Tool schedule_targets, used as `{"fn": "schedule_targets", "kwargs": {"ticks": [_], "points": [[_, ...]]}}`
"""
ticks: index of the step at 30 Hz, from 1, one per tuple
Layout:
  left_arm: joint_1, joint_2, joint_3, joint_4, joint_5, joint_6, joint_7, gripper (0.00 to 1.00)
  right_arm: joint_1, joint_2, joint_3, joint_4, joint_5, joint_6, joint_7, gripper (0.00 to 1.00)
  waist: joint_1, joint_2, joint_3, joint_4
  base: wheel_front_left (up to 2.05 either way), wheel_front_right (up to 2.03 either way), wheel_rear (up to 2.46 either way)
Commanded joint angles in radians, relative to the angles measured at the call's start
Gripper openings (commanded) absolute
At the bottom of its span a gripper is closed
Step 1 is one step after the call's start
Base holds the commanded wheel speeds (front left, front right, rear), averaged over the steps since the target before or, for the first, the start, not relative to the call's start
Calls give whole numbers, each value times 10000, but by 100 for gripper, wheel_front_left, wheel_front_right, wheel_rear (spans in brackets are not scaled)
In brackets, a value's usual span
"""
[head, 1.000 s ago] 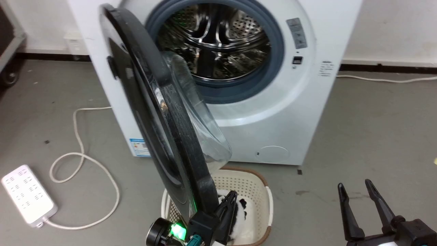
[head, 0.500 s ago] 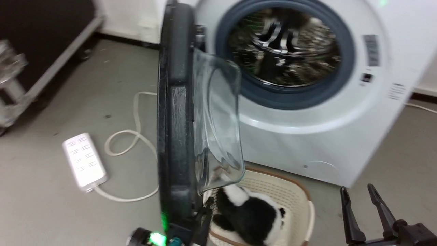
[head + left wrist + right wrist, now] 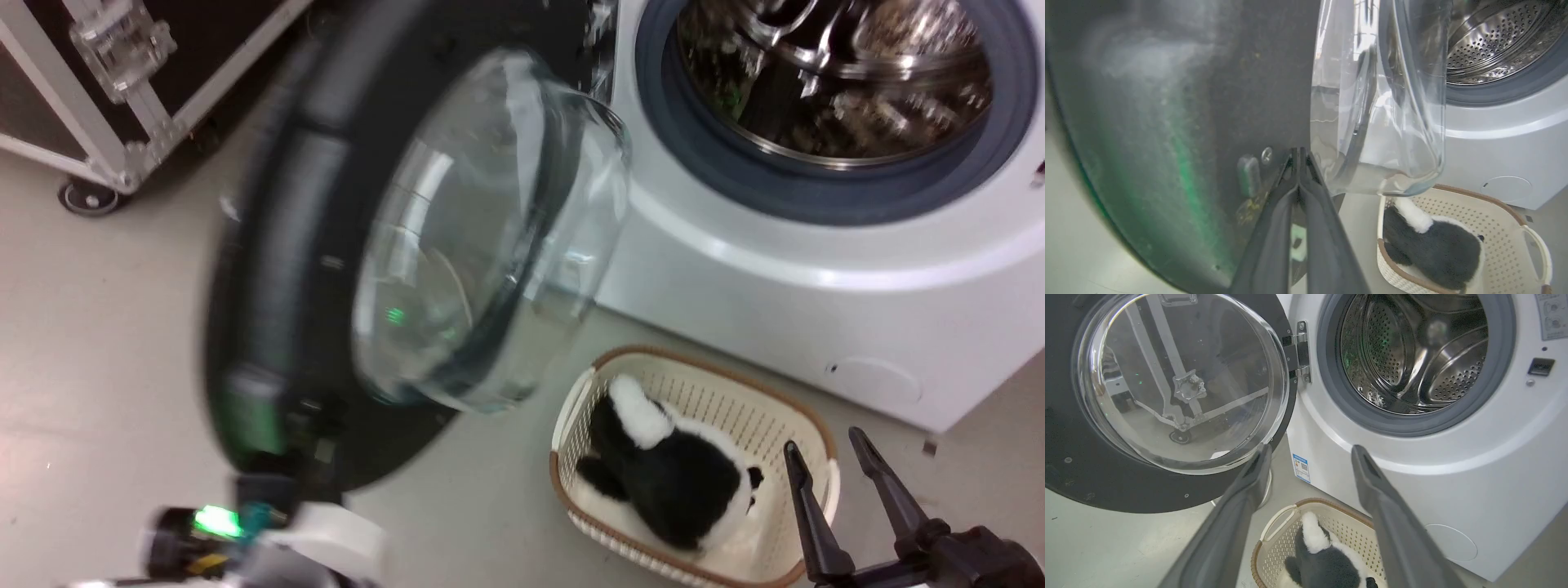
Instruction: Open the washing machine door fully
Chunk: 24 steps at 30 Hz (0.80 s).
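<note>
The washing machine door (image 3: pixel 269 245), a black disc with a bulging glass bowl (image 3: pixel 457 237), stands swung far out to the left of the white washing machine (image 3: pixel 816 310), blurred by motion. Its inner face shows in the right wrist view, door (image 3: pixel 1069 457), hanging on its hinge (image 3: pixel 1300 351) beside the steel drum (image 3: pixel 1412 355). My left gripper (image 3: pixel 1299 153) is shut, its tips against the door's inner face (image 3: pixel 1167 122) near the lower rim. My right gripper (image 3: pixel 824 441) hangs open at the lower right, apart from the machine, with nothing between its fingers (image 3: pixel 1241 498).
A cream laundry basket (image 3: pixel 702 367) holding a black-and-white plush toy (image 3: pixel 669 474) sits on the floor below the drum opening. A black flight case (image 3: pixel 122 82) on casters stands at the upper left, behind the door. Grey floor lies around them.
The head camera has turned and dropped. The door has swung from roughly edge-on to wide open, its inner face now showing, with my left gripper following its lower rim leftward. My right gripper stays open.
</note>
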Motion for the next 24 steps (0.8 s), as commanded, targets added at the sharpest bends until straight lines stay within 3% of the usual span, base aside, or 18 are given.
{"fn": "schedule_targets", "kwargs": {"ticks": [1,9,16,24], "points": [[-233,138,195,-41,-64,80,-21,0,-200,-98,23,-84,-34,-9,-18,100,-1,0,383,-24,0,0,0],[-1369,1311,2044,541,-1208,-245,104,0,-568,-767,-10,-461,168,-9,135,100,-1,0,1643,-598,0,0,0],[-2831,2482,3250,2331,-1659,-448,-95,0,-829,-1203,60,-709,257,-9,238,100,-1,0,2398,-1029,0,0,0],[-3874,2963,3945,4076,-2193,-727,-870,0,-951,-1283,-137,-666,438,-9,178,100,-1,0,2636,-1280,0,0,0]]}}
